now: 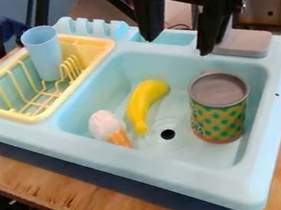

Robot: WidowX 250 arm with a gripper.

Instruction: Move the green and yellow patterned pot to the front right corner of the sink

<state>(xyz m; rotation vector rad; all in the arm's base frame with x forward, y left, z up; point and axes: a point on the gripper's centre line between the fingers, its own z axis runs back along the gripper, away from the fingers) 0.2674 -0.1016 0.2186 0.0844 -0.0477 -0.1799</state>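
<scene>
My tool (pixel 179 46) hangs over the back of a pale blue toy sink (pixel 132 159), its two black fingers spread well apart with nothing pinched between them. Below it, inside the basin, I see three things. A can (pixel 220 114) stands upright toward the right wall, grey on top and patterned in green and orange around its side. A yellow banana (pixel 144 101) lies on the basin floor near the middle, curved, with its narrow end toward the near side, just beside the dark drain hole (pixel 168 134). To the left of that narrow end lies a toy ice cream cone (pixel 106 125), its pale pink top toward the rear and its orange cone toward the front (it looks rather good, for plastic). A yellow dish rack (pixel 37 117) sits in the sink's left part, and a light blue cup (pixel 43 52) stands upright in it. At the back right, a grey-brown block (pixel 244 43) rests on the sink's rim, near my right-hand finger in view. The whole sink sits on a wooden bench (pixel 57 198).
</scene>
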